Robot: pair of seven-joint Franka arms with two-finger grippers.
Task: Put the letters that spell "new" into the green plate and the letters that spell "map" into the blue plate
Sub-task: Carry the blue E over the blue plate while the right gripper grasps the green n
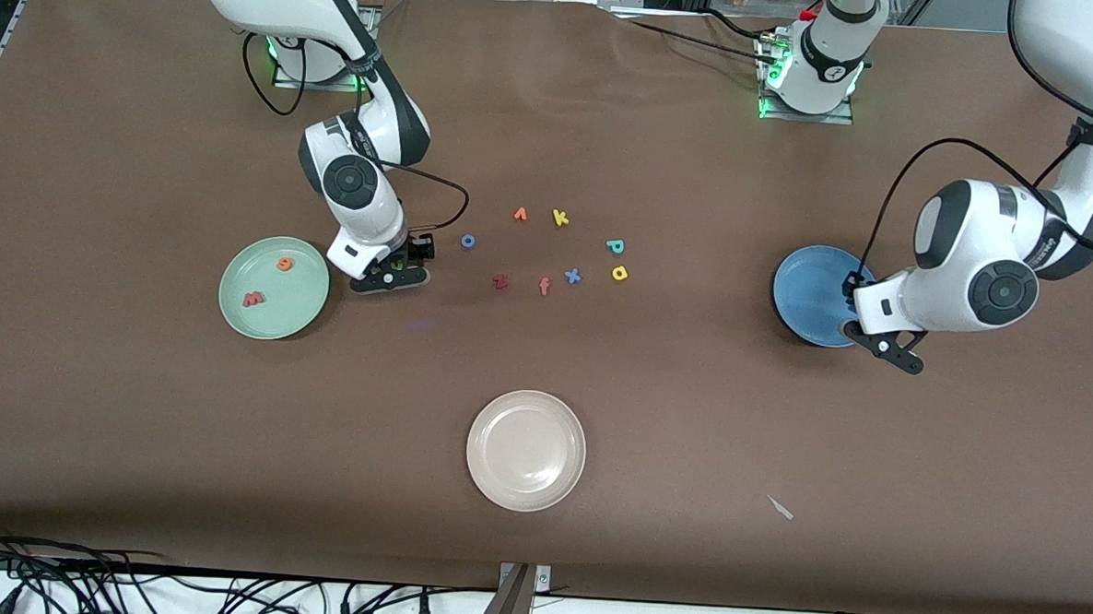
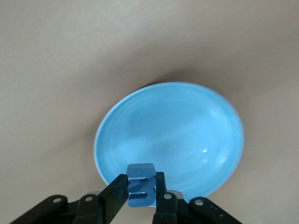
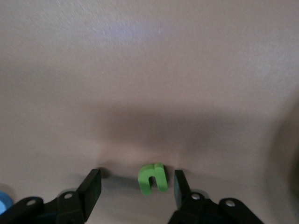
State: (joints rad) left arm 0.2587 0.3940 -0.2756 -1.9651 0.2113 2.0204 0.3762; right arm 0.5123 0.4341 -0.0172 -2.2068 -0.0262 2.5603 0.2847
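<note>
Fingers of our right gripper (image 3: 135, 186) stand apart astride the green n (image 3: 152, 178), lying on the table (image 1: 689, 424). Our left gripper (image 2: 141, 191) pinches the blue m (image 2: 141, 185) over the blue plate (image 2: 187, 121).

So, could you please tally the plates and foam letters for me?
Plates: 3 (green plate, blue plate, cream plate)
Foam letters: 12 (2 in green plate, 8 loose on table, n at right gripper, m in left gripper)
Total: 15
</note>
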